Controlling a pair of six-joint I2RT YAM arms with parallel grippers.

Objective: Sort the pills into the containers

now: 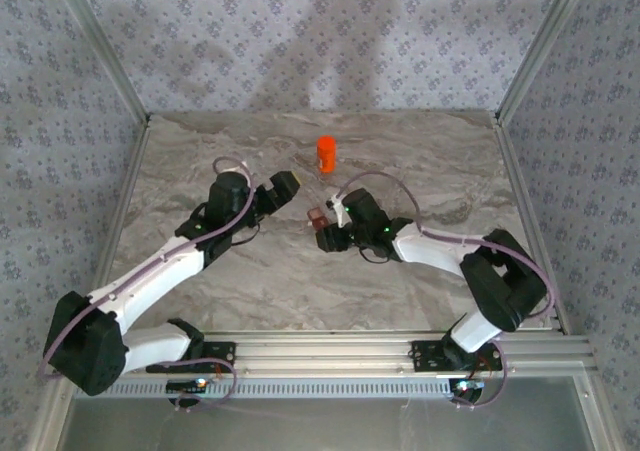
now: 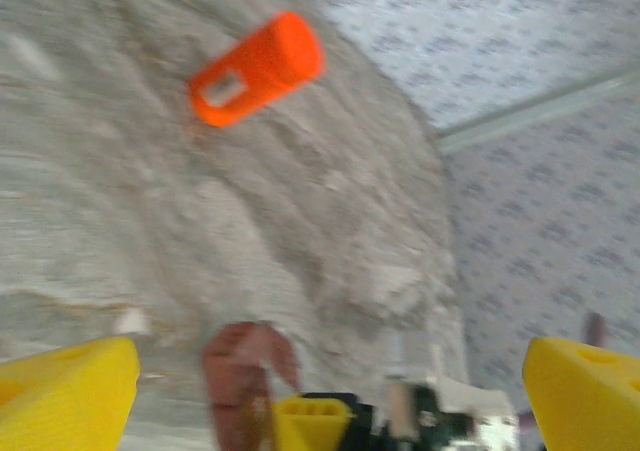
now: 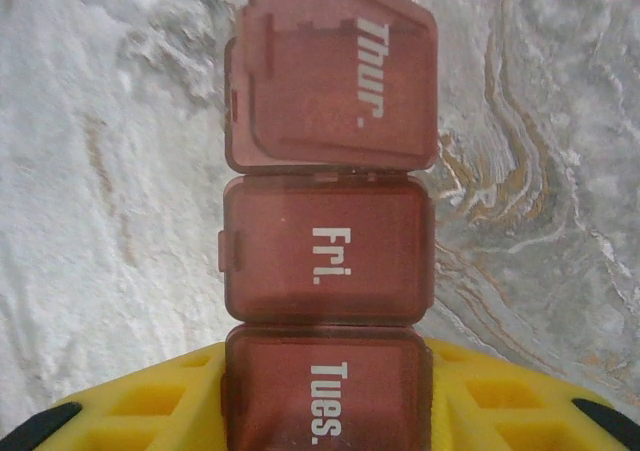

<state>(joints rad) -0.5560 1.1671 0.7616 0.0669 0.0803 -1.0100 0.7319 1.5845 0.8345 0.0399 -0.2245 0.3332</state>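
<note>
The containers (image 3: 328,261) are a dark red-brown strip of lidded compartments marked Thur., Fri. and Tues. My right gripper (image 3: 328,416) is shut on the Tues. end, one yellow finger (image 3: 140,411) on each side. The Thur. lid sits tilted, slightly lifted. From above, the containers (image 1: 318,217) lie mid-table just ahead of the right gripper (image 1: 326,233). My left gripper (image 1: 285,185) stands open to their left with nothing between its fingers (image 2: 65,396). Its blurred wrist view has the containers (image 2: 240,366) low in the middle. The pills are hidden.
An orange cylindrical bottle (image 1: 326,153) stands behind the two grippers; in the left wrist view the bottle (image 2: 258,68) is at the upper left. A small white speck (image 2: 130,321) lies on the marble table (image 1: 420,161), too blurred to identify. Metal posts frame the sides.
</note>
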